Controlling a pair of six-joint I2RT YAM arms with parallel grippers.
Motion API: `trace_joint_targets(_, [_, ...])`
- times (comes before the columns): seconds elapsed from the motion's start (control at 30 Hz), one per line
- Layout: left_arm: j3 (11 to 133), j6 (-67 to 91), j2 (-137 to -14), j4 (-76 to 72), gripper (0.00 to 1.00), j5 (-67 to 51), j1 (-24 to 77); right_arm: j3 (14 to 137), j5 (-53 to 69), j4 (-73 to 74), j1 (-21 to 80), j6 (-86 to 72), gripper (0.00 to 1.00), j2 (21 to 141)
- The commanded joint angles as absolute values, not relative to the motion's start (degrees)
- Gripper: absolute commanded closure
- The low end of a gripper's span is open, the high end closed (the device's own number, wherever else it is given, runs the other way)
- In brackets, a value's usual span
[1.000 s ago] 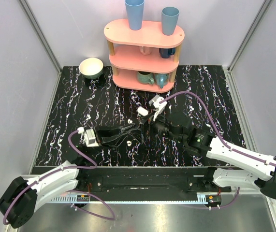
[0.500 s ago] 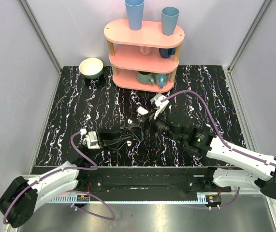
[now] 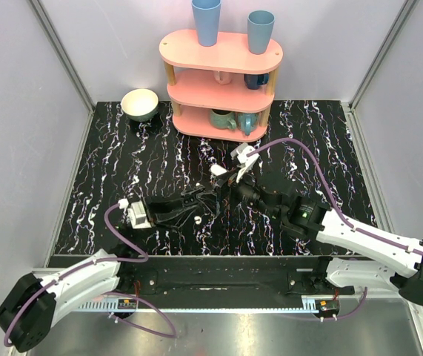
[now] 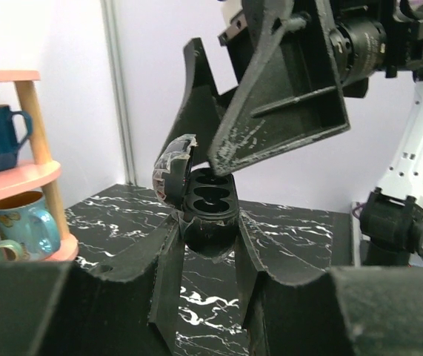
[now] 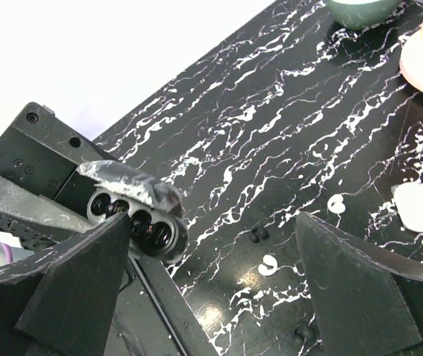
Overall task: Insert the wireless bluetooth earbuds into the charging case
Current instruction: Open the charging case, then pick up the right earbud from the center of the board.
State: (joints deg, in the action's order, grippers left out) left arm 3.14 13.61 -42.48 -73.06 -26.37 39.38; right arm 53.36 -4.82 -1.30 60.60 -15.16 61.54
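My left gripper (image 4: 207, 256) is clamped tight on the charging case (image 4: 210, 202) and holds it up off the table (image 5: 270, 111), lid flipped back so both round sockets face upward for loading. The case is dark, glossy and rounded. My right gripper (image 5: 212, 222) hangs beside it, spread wide and empty. The little white earbuds (image 5: 336, 204) lie on the marbled top

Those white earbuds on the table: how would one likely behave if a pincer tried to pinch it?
The earbuds look tiny and rounded, so one would probably roll or skitter if nudged. Their smooth white shell seems slippery, likely to squirt from the open right pincer. Probably very light.
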Motion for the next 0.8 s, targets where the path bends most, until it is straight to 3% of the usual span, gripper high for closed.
trace_joint_targets(0.0, [0.7,11.9,-40.7,-81.2,1.00,-19.7,39.6,54.8,-2.4,-5.9,60.4,-13.9,0.00,59.5])
trace_joint_targets(0.43, [0.3,7.7,-35.7,-71.6,1.00,-13.5,39.6,52.0,4.0,-8.6,60.4,-13.2,0.00,54.8])
trace_joint_targets(0.63, [0.9,3.3,-27.1,-61.6,1.00,-9.8,39.6,48.6,-10.3,-3.4,60.3,-13.8,0.01,48.5])
trace_joint_targets(0.77, [1.6,1.9,-21.3,-54.9,1.00,-8.1,39.6,46.6,-25.3,4.2,60.4,-17.0,0.10,47.5])
